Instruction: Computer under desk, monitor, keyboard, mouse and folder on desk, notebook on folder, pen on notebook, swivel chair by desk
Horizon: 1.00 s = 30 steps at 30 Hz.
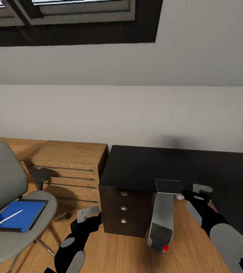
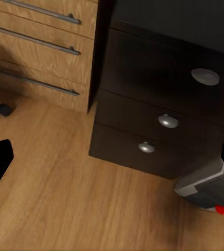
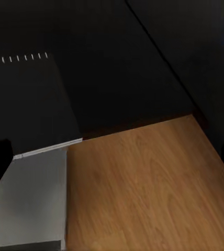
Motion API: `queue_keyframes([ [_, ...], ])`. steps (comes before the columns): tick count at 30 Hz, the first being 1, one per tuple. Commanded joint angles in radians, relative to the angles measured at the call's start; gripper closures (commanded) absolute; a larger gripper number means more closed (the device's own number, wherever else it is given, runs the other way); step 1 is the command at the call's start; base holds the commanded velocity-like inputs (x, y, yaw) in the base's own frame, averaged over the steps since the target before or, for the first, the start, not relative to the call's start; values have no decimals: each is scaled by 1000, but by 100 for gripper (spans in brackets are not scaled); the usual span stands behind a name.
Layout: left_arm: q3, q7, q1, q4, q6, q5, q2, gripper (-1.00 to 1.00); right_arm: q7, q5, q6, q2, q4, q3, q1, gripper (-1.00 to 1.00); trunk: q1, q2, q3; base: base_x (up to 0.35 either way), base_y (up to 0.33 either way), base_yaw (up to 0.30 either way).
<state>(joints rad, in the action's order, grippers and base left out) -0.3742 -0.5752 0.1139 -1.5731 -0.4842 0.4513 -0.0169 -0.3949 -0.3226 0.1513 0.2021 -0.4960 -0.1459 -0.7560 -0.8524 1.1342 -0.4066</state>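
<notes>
The black desk (image 1: 144, 167) stands against the white wall, its three-knob drawer block (image 1: 123, 208) facing out. The silver-grey computer (image 1: 161, 220) stands upright on the wood floor just beside that block, its red-lit front pointing away from the desk, its back end under the desk edge. The light-wood cabinet (image 1: 66, 163) sits on the block's other side, and beyond it the swivel chair (image 1: 8, 197) carries the blue folder (image 1: 17, 215) with the pen (image 1: 8, 219) on top. The left gripper (image 1: 87, 214) hangs near the drawers, the right gripper (image 1: 197, 191) next to the computer; I cannot tell how wide either claw stands.
</notes>
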Motion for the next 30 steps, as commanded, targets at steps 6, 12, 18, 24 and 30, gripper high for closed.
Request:
queue_keyframes([
  [6, -2, -9, 1, 0, -2, 8, 0, -100, -9, 25, 7, -15, -2, -8, 0, -100, 0, 1, -1, 0, 0, 279],
  [12, -2, -9, 1, 3, -2, 7, 0, -100, -12, 67, 7, -45, -1, -8, 1, -100, 0, 1, -1, 0, 0, 279],
  [18, -2, -10, 1, 4, -2, 7, 0, -100, -22, 96, 5, -64, 0, -7, 2, -100, 0, 1, -2, 0, 0, 262],
  [24, -2, -11, 1, 10, -1, 7, 0, -100, -27, 102, 4, -71, 0, -7, 3, -100, 0, 1, -2, 0, 0, 100],
  [30, -2, -11, 1, 12, -1, 6, 0, -100, -27, 104, -17, -74, -1, -8, 3, -100, 0, 1, -2, 0, 0, 21],
])
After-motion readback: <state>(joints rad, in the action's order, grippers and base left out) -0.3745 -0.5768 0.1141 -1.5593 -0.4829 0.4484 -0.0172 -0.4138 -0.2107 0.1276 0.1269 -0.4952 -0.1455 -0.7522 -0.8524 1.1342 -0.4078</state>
